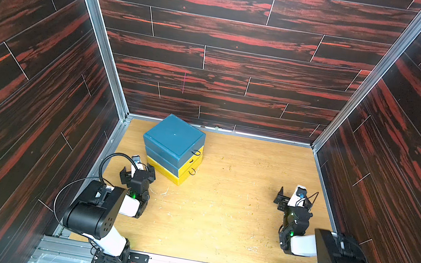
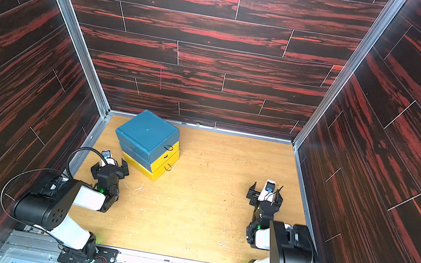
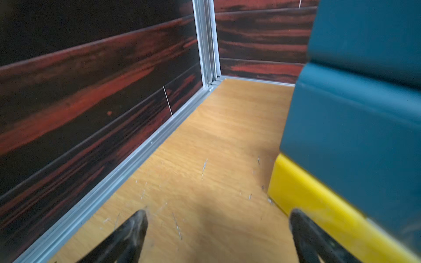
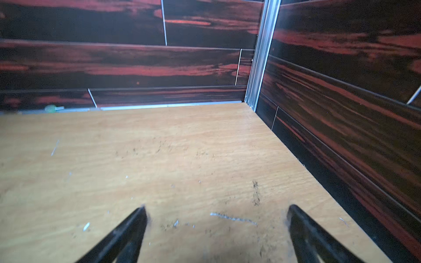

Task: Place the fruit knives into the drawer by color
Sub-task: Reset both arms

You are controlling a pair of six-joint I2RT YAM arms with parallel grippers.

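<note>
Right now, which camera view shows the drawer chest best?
A top view: the whole drawer chest shows, with teal top, yellow lower drawers and black loop pulls. Both top views give nearly the same. The left wrist view shows only one close, blurred side; the right wrist view shows none of it.

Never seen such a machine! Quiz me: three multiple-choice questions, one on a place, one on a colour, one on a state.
1. The drawer chest stands: A front centre; B toward the back, on the left tool's side; C front right.
2. Its top is: A yellow; B red; C teal.
3. The tools are: A open and empty; B shut; C holding knives.
Answers: B, both top views show it there; C, teal seen from above; A, left and right tool stand wide open, nothing held.
</note>
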